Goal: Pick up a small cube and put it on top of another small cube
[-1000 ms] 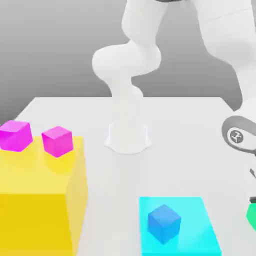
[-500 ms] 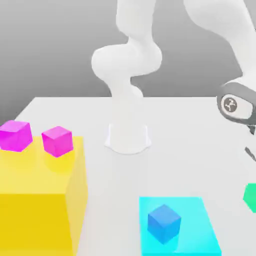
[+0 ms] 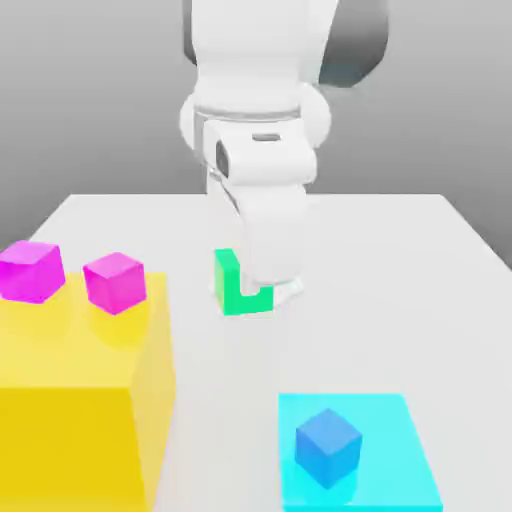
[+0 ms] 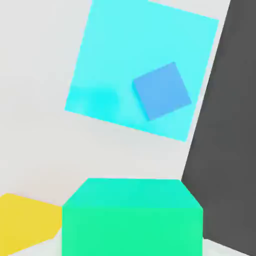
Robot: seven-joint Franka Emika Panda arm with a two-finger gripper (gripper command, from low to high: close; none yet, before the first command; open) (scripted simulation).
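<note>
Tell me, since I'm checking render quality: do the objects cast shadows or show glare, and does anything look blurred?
Exterior view: lighting is flat and soft, with faint pink tints under the magenta cubes on the yellow block and no glare. Hand view: the green cube looms large with soft edges; the blue cube on the cyan pad casts no distinct shadow.

a simulated tabletop: plain white table, flat grey backdrop, untextured blocks.

Green cube now carried mid-table.
</note>
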